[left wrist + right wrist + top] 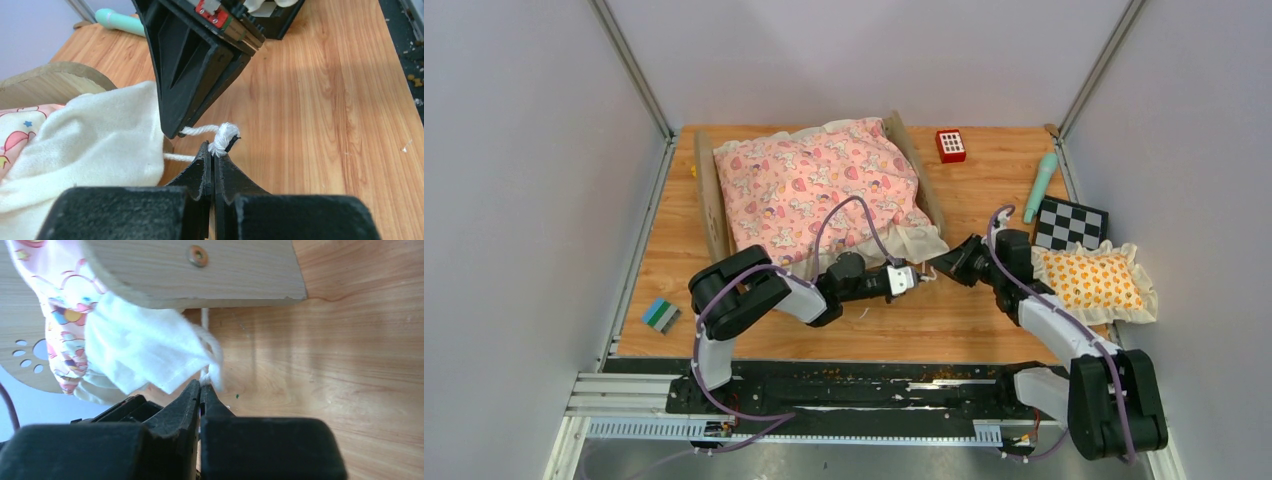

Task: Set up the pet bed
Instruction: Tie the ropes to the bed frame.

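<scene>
Lying at the back of the worktop (pixel 969 322) is one pet bed (pixel 715 212). One white string (pixel 223 137) by its quilt (pixel 824 185) is pinched tight by the left hand (pixel 213 152) and the right hand (pixel 201 390). One orange pillow (pixel 1092 280) is seen at the right.

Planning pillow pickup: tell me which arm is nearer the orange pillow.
Right. The right arm lies close beside the orange pillow; the left arm lies in front of the pet bed, farther off.

Wood-grain tabletop (pixel 969 322), pale grey walls (pixel 524 200) on three sides, metal corner posts (pixel 632 68).
</scene>
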### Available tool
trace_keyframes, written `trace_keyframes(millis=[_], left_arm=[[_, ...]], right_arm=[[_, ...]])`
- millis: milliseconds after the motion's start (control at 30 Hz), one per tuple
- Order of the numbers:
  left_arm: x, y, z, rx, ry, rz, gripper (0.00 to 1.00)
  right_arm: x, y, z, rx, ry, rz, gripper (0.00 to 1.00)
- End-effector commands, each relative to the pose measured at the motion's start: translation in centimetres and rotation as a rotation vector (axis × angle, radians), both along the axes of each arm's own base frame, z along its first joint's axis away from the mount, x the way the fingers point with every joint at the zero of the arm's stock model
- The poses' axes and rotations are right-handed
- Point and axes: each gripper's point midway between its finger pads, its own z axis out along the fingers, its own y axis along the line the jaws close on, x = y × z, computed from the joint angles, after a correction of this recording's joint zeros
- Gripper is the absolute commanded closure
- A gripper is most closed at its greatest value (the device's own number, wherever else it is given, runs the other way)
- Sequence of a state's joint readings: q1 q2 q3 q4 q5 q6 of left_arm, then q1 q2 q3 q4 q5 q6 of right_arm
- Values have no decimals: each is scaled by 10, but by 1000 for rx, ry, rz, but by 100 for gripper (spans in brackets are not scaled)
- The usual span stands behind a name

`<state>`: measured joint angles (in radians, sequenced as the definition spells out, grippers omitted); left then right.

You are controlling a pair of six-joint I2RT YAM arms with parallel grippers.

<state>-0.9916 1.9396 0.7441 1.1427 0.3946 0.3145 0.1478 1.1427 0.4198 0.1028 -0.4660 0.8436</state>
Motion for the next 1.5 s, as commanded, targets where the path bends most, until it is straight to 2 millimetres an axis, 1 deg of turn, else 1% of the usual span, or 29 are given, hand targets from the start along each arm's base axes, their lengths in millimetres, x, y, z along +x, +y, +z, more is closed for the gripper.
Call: trace_keyframes(millis=[0, 167, 200, 400, 467, 767, 1067, 1333, 1467], left_arm=[[9, -9, 40, -78, 81, 32, 100], [21, -13, 40, -53, 178, 69, 100], [22, -14, 40, -49, 190, 73, 100], [36, -14, 37, -33, 300, 129, 100], [38, -15, 34, -16, 333, 130, 100], [36, -26, 18, 58, 462, 116, 100], [31, -36, 4, 149, 506, 67, 100], [28, -36, -11, 203, 550, 65, 100], [30, -40, -12, 202, 563, 66, 100]], right_arm=[[-6, -5, 13, -13, -54, 3, 100], [-12, -10, 25, -30, -101, 0, 100], [-16, -12, 23, -35, -85, 1, 100], [-22, -14, 32, -27, -107, 7, 100], [-22, -14, 36, -25, -118, 9, 100], [-23, -16, 51, -24, -184, 14, 100], [-20, -14, 57, -43, -244, 49, 100], [-21, -19, 66, -73, -302, 35, 100], [-22, -18, 68, -84, -312, 55, 100]])
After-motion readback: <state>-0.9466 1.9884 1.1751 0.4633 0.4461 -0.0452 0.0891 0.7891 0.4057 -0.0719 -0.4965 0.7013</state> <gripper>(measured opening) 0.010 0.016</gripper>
